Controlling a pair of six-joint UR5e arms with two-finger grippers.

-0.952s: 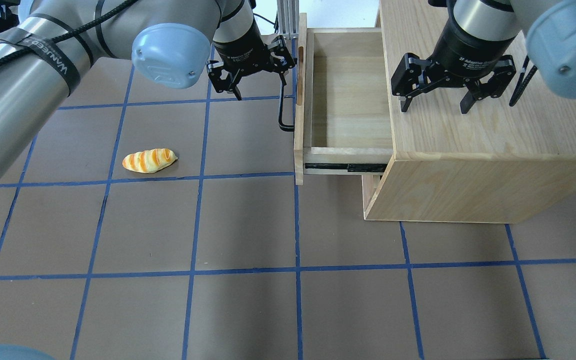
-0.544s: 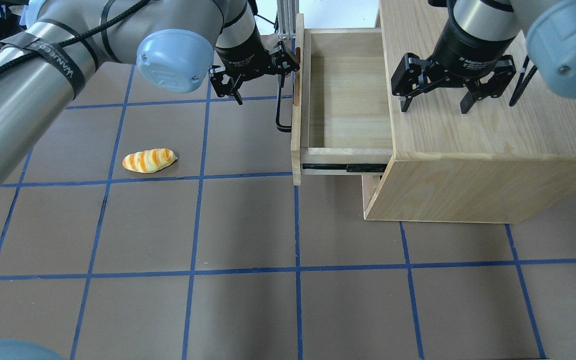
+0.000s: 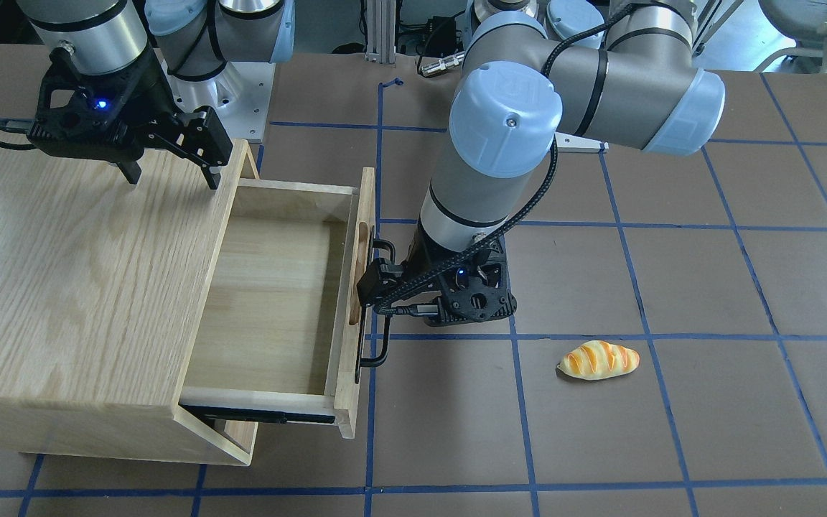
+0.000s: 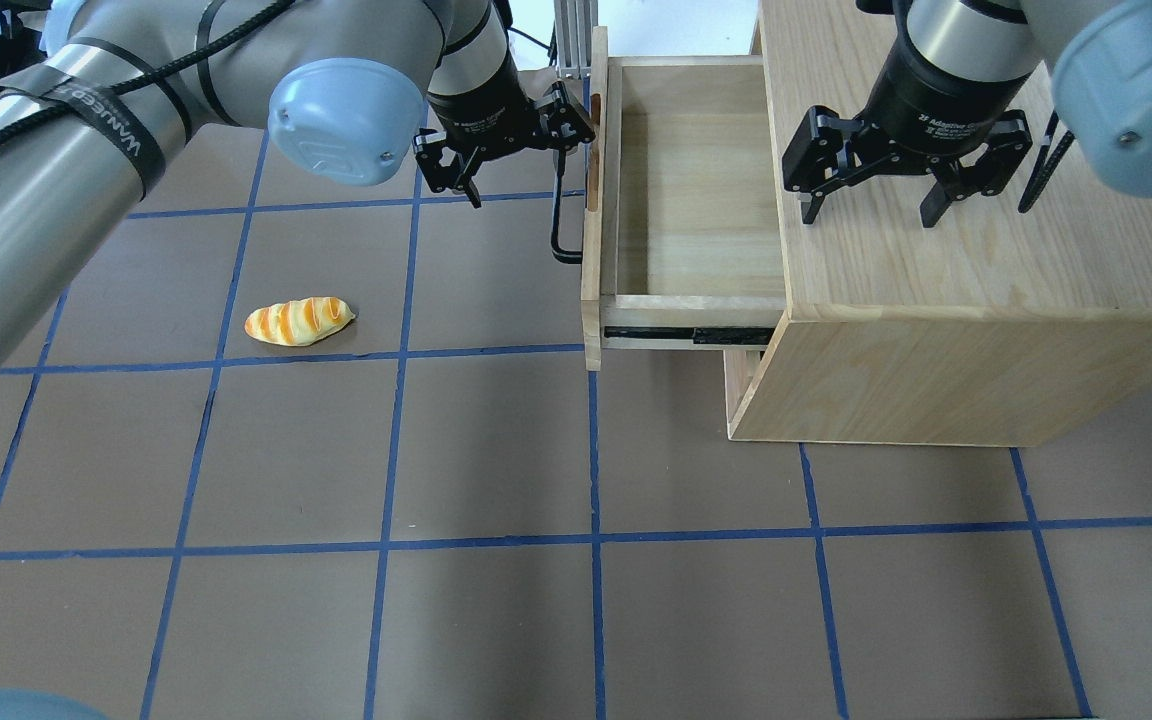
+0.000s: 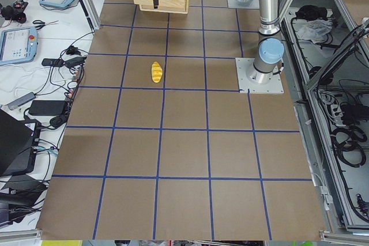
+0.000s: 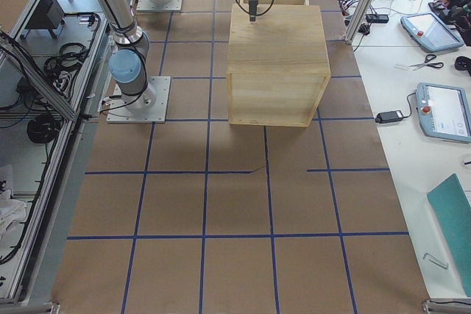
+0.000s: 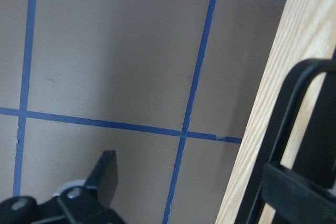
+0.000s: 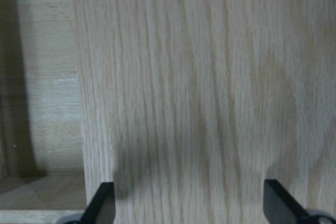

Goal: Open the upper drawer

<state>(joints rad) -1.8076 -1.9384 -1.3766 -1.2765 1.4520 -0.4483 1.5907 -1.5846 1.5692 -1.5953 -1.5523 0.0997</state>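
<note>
**Upper drawer (image 4: pixel 701 200) out**
Left end effector (image 4: pixel 521 168) stood wide open, holding nothing, one finger (image 7: pixel 302 195) at the handle (image 4: pixel 558 225) of the pulled-out drawer beside it. Right end effector (image 4: pixel 871 205) hung open above the cabinet (image 4: pixel 986 280). Bread roll (image 4: pixel 298 321) lay well apart

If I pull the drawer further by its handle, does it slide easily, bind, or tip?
It will likely glide easily: the drawer rides on a black metal slide. It is probably light, being empty and thin-walled. The handle looks rigid, though an off-centre pull might rack the drawer slightly. The cabinet looks bulky enough not to tip.
</note>
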